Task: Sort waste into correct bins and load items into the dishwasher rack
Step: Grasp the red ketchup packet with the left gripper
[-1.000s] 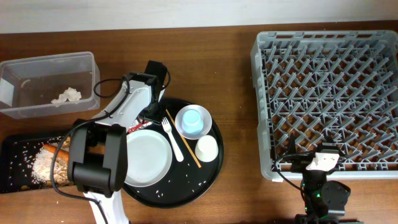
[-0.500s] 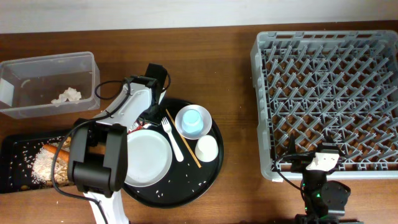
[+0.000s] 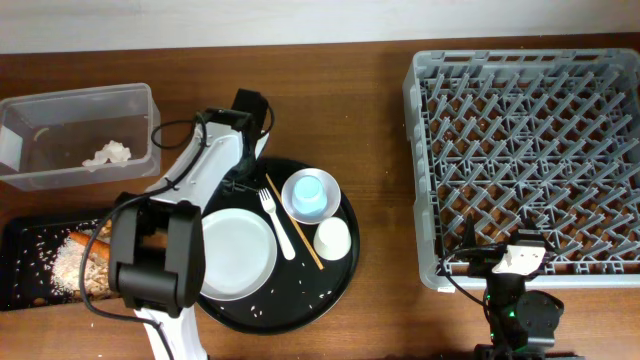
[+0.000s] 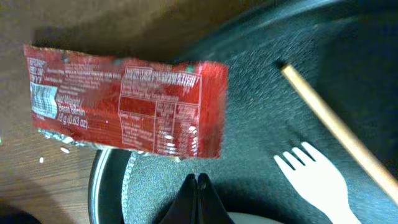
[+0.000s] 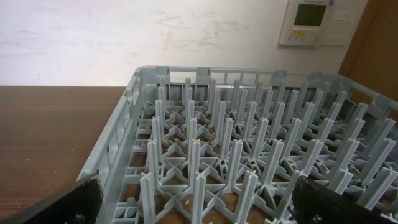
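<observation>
In the left wrist view the red-and-white wrapper [image 4: 124, 106] lies flat across the rim of the round black tray [image 4: 261, 68] and the table. My left gripper [image 4: 198, 180] is shut just below the wrapper's lower edge, and nothing shows between its tips. Beside it lie a chopstick [image 4: 336, 127] and the white fork [image 4: 314, 180]. Overhead, the left gripper [image 3: 233, 186] hangs over the tray's upper left, hiding the wrapper. On the tray are the white plate [image 3: 237, 253], the blue cup [image 3: 311, 190] in the white bowl [image 3: 296, 204], and the cream cup [image 3: 332, 238]. My right gripper [image 5: 199, 208] stands open at the grey rack [image 3: 530, 160].
A clear tub [image 3: 40, 110] at the far left holds a white tissue wad [image 3: 107, 154]. Below it a flat black tray [image 3: 25, 232] holds rice [image 3: 65, 262], a carrot [image 3: 85, 240] and brown scraps. Rice grains dot the table beside the round tray [image 3: 330, 290].
My left gripper has closed fully and the arm has shifted slightly toward the far side. The red wrapper that showed beside the plate overhead is now hidden. The right arm has not moved.
</observation>
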Available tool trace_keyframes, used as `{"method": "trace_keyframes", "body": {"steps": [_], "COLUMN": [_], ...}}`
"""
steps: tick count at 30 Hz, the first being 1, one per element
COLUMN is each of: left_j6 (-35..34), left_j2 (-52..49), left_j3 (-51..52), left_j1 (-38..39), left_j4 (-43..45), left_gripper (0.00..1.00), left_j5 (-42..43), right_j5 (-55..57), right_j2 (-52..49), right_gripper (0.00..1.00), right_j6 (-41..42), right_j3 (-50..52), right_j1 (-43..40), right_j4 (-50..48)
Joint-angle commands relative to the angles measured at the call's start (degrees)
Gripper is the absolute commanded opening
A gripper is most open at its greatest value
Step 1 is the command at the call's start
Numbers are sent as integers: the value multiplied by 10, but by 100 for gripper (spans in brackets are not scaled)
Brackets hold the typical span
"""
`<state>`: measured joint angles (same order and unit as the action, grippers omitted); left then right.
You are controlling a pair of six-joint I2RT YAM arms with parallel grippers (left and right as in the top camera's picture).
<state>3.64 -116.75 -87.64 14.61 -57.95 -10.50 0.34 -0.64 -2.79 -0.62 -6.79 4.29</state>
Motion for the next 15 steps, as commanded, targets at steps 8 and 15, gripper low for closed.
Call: {"method": "trace_keyframes", "body": {"steps": [8, 15], "left_j6": [-63, -490], "left_j2": [43, 43], "left_j3": [-19, -19], "left_j1": [-1, -1], "left_j4": [18, 17], "left_gripper": [84, 84], "left_j5": [29, 115], "right_j5": [1, 1], "right_j2": [3, 3], "right_gripper": [99, 99], "right_j6": [0, 0], "right_j3": [3, 3], "right_j1": [-4, -4], "right_j4": [4, 4]}}
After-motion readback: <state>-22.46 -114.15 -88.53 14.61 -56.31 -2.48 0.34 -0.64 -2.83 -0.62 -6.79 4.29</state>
